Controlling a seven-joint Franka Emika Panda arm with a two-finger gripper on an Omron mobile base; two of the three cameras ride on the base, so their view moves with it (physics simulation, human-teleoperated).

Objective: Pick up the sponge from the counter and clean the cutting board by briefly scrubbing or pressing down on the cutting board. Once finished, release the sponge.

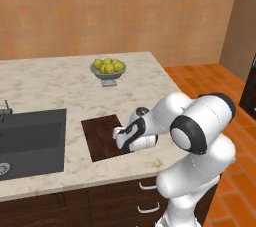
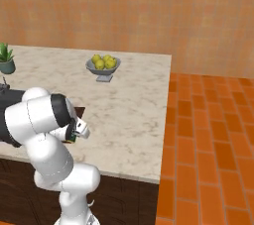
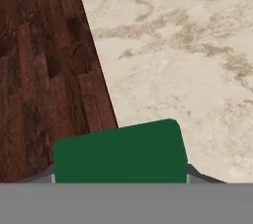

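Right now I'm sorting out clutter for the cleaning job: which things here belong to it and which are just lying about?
Belongs to the job:
- small rectangular green-topped sponge, held in the jaws
- flat dark brown wood-grain cutting board
- beige marbled stone counter

Just lying about:
- grey bowl of yellow lemons
- dark grey sink basin
- small potted green plant

- Orange-tan plaster wall point(image 1: 125, 11) behind the counter.
- Orange terracotta tile floor point(image 2: 208, 140) to the right.
- Dark brown cabinet fronts point(image 1: 75, 206) with pale handles.
- Dark grey sink basin point(image 1: 30, 141) at left.
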